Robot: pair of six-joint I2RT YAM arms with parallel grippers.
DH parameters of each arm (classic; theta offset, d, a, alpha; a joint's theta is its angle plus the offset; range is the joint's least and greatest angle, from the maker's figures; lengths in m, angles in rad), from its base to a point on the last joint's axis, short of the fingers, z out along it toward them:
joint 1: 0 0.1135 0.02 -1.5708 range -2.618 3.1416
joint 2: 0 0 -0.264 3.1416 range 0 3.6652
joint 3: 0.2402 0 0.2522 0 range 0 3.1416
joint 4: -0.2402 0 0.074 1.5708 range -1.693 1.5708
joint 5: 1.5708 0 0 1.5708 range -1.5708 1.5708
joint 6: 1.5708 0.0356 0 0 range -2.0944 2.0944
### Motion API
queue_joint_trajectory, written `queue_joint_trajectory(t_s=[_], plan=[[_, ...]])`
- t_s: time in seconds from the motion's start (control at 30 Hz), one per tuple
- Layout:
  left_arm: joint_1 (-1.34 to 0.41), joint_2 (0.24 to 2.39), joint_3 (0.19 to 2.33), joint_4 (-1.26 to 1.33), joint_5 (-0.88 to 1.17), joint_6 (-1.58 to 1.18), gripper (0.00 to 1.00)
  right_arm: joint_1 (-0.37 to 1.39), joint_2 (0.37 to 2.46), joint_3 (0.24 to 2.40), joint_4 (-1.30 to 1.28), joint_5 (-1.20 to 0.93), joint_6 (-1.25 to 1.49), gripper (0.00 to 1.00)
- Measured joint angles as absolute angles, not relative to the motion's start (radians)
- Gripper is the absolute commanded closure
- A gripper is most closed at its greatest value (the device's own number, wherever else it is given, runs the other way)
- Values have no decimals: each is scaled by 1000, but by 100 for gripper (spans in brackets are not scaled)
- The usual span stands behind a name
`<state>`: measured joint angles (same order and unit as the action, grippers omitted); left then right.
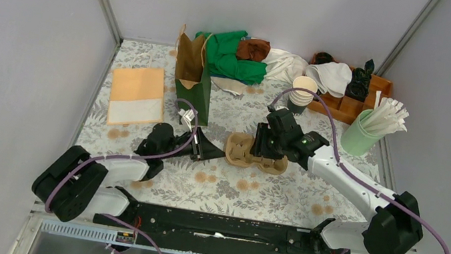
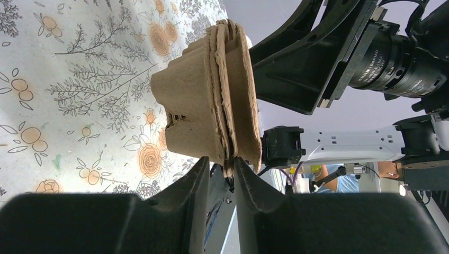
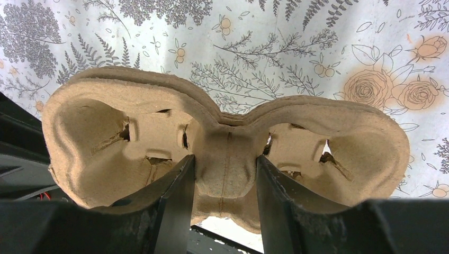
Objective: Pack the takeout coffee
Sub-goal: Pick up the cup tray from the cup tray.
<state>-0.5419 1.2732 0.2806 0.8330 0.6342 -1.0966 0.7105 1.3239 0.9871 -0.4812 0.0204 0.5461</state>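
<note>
Both arms on the carrier stack mid-worktop; takeout coffee can't be made out in any view.
Top: left fingers [image 1: 209,148] at the left end of the carrier stack [image 1: 241,151], right fingers [image 1: 265,148] down over its middle, centre of the floral worktop [image 1: 253,192]. Cup stack [image 1: 304,88] upper right of centre, paper bag [image 1: 190,68] upper left of centre. Left wrist: left fingers [image 2: 193,182] nearly closed, pinching the nested rims of the carrier stack [image 2: 201,100] at bottom centre; right arm [image 2: 317,53] fills upper right. Right wrist: right fingers [image 3: 174,196] about half open, clamped either side of the carrier stack [image 3: 225,159] centre hump, between the two wells, lower centre.
</note>
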Motion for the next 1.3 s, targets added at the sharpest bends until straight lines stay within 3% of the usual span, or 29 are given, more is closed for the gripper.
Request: queue_joint_trajectory(t_s=[0.17, 0.37, 1.03, 1.1, 1.2, 1.3], plan=[[-542, 1290, 289, 822, 643, -1091, 67, 707, 1329, 982, -482, 13, 543, 57], [-542, 1291, 315, 760, 643, -1064, 100, 706, 1329, 977, -482, 14, 539, 57], [-545, 1291, 374, 378, 418, -902, 100, 680, 1312, 977, -477, -80, 546, 56], [-545, 1291, 374, 365, 410, -893, 93, 673, 1311, 977, -473, -92, 548, 56], [-545, 1277, 366, 374, 414, -889, 73, 666, 1311, 975, -461, -100, 551, 56], [-545, 1203, 327, 408, 425, -898, 65, 661, 1311, 966, -449, -101, 556, 57]])
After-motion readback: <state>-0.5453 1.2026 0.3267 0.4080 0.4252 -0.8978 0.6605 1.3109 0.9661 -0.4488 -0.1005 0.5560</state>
